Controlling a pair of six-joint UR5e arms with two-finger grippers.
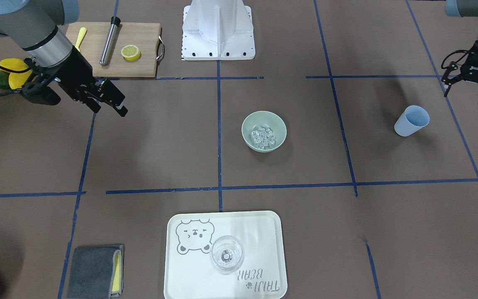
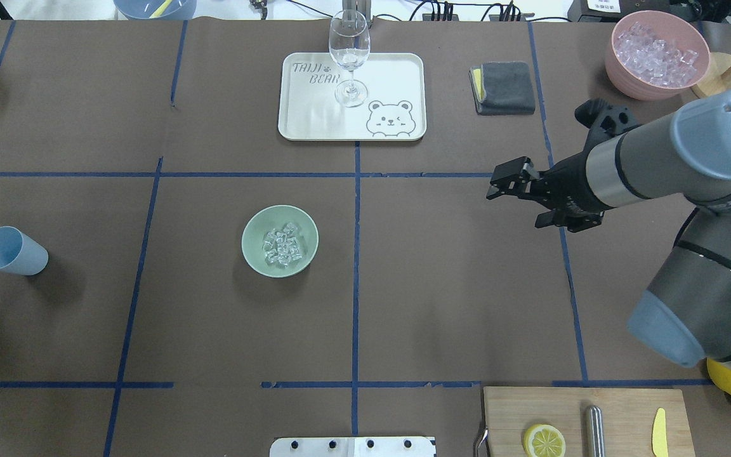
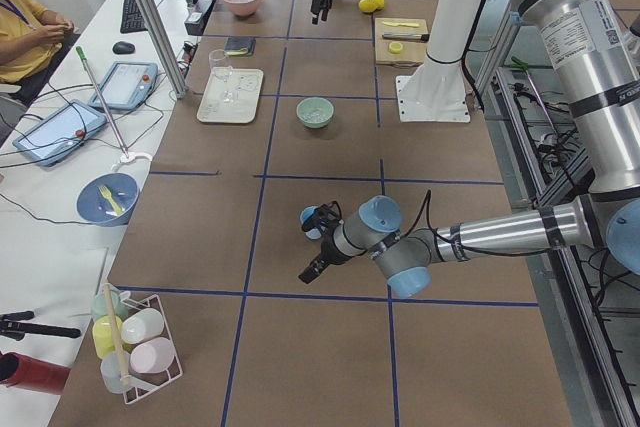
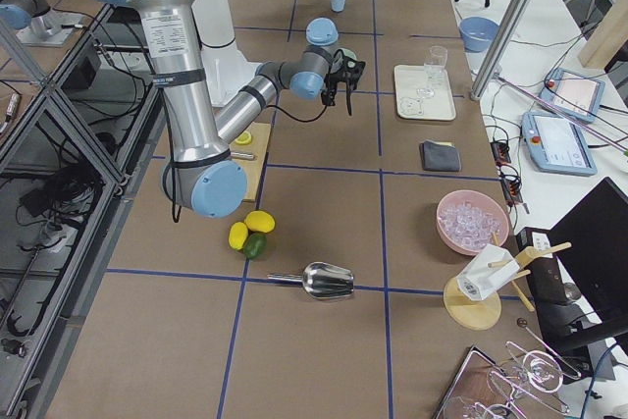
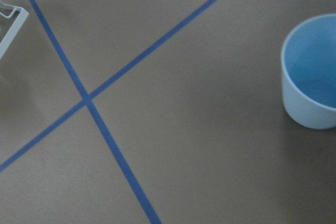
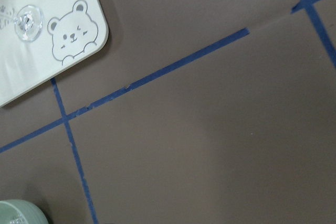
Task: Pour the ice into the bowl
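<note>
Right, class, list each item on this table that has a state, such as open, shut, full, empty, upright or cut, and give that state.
bowl: upright, holding the ice
ice: piled inside the bowl
blue cup: upright, empty
wine glass: upright on the tray
left gripper: open, empty
right gripper: open, empty
lemon: cut, face up on the board
cloth: folded

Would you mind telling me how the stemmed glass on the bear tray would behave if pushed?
The glass stands tall on a thin stem and small foot, so a push near its top would probably tip it. It looks thin and clear, so likely fragile. On the smooth tray it might also slide.
</note>
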